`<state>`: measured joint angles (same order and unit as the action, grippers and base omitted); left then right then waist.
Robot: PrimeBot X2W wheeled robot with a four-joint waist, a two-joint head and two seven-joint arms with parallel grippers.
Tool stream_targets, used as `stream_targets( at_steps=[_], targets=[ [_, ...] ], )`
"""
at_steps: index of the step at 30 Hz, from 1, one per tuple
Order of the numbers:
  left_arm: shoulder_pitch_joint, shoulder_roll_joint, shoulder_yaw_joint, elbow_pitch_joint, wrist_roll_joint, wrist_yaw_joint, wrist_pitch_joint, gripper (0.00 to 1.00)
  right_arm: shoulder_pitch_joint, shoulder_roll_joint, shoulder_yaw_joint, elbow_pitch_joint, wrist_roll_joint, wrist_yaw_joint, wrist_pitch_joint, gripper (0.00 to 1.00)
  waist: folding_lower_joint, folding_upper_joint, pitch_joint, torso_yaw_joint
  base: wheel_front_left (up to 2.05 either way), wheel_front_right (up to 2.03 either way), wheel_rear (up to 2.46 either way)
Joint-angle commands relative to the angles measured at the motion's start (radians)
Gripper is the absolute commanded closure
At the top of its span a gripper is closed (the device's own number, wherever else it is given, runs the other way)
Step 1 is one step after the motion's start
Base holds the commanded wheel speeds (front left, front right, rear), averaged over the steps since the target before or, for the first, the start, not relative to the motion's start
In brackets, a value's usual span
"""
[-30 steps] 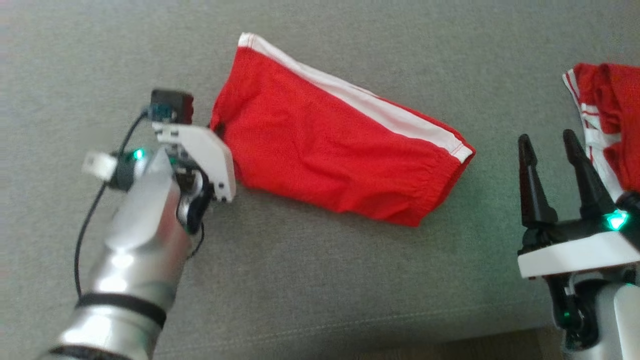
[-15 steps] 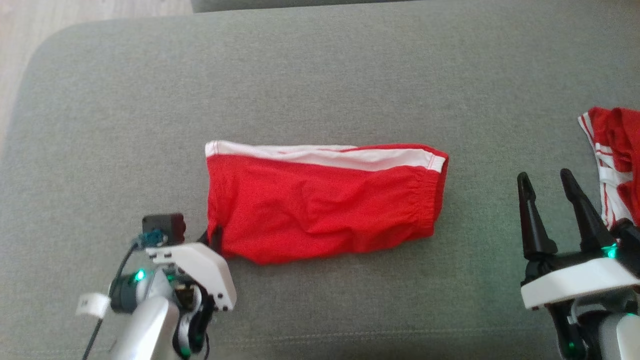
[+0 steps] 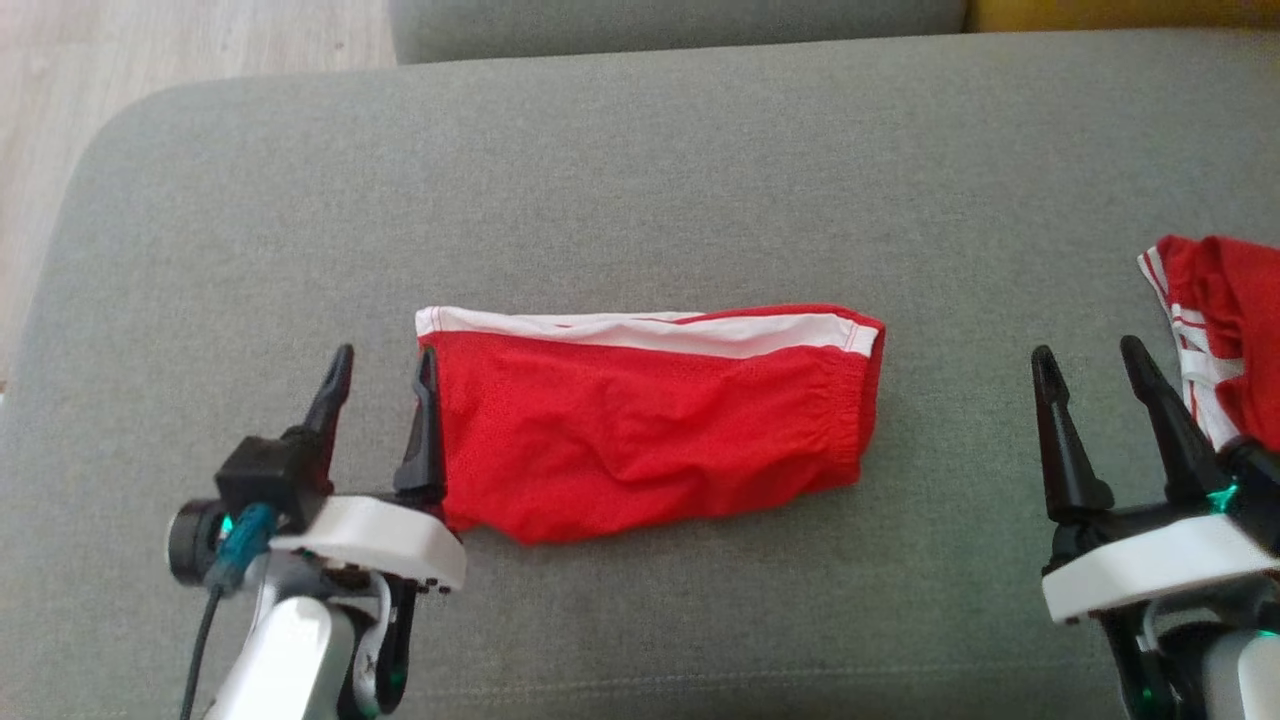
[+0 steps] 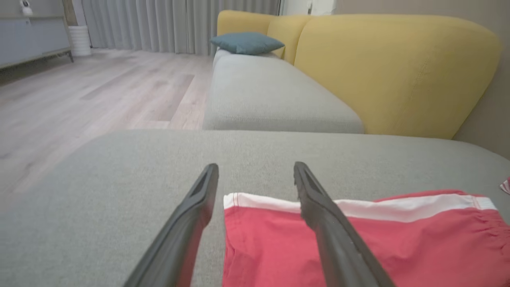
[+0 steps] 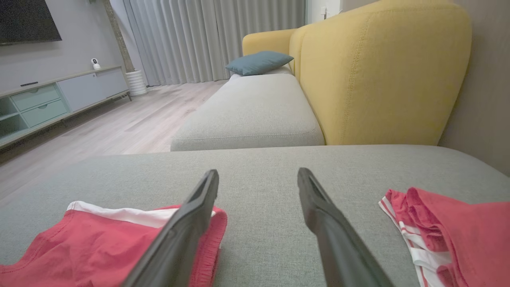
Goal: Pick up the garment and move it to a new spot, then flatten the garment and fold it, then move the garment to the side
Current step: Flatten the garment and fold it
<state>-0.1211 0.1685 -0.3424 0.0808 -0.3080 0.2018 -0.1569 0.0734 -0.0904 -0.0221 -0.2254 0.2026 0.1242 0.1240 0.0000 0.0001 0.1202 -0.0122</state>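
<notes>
Fingers (image 3: 325,400) on your left gripper (image 3: 385,355) stand wide apart with nothing between them, and they point to 12 o'clock. The finger nearer the cloth lies right along the 9 o'clock edge of the red shorts (image 3: 640,440). You cannot tell if it rests on the cloth or floats just over it. The gripper's white body hides the 7 o'clock corner of the shorts.

Your right gripper (image 3: 1088,350) is spread wide too and holds nothing. It sits at 4 o'clock in the head view, well apart from the shorts, and its arm is cut off by the bottom of the picture. At 3 o'clock another red cloth (image 3: 1225,330) with white stripes is cut off by the side of the picture, so you cannot tell what it is.

Half a second ago the left gripper was turned over, with its fingers mostly tucked out of sight at that same corner. Now it has rolled upright and opened. The shorts lie much as they did then, and the right gripper looks the same.

The shorts lie flat in the middle of the grey sofa seat (image 3: 640,180). Their long side runs from 9 o'clock to 3 o'clock. The white stripe runs along the 12 o'clock edge, and the crinkly end points to 3 o'clock.
</notes>
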Motion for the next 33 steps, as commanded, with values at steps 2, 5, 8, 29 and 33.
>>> stream_targets(
  at_steps=[2,5,8,29,33],
  targets=[
    [-0.011,0.027,0.042,-0.059,0.016,0.011,-0.030,0.00,-0.005,-0.006,0.020,-0.047,-0.012,0.007,0.010,0.00,0.0000,-0.0001,-0.012,-0.003,0.00,0.00,0.00],
    [0.004,0.040,0.045,-0.083,0.029,0.023,-0.037,0.00,0.006,-0.006,0.021,-0.055,-0.015,0.007,0.019,0.00,0.0000,-0.0001,-0.018,-0.004,0.00,0.00,0.00],
    [0.016,0.047,0.046,-0.100,0.033,0.031,-0.032,0.00,0.012,-0.005,0.018,-0.059,-0.015,0.007,0.025,0.00,0.0000,-0.0001,-0.018,-0.005,0.00,0.00,0.00],
    [-0.049,0.030,0.004,-0.120,0.048,0.030,-0.039,0.00,-0.064,-0.030,0.130,0.022,-0.016,0.007,0.130,0.00,0.0000,-0.0001,0.083,0.074,0.00,0.00,0.00],
    [-0.077,0.014,-0.007,-0.107,0.048,0.027,-0.050,0.00,-0.105,-0.026,0.168,0.103,-0.009,0.007,0.158,0.00,0.0000,-0.0001,0.116,0.100,0.00,0.00,0.00]
  ],
)
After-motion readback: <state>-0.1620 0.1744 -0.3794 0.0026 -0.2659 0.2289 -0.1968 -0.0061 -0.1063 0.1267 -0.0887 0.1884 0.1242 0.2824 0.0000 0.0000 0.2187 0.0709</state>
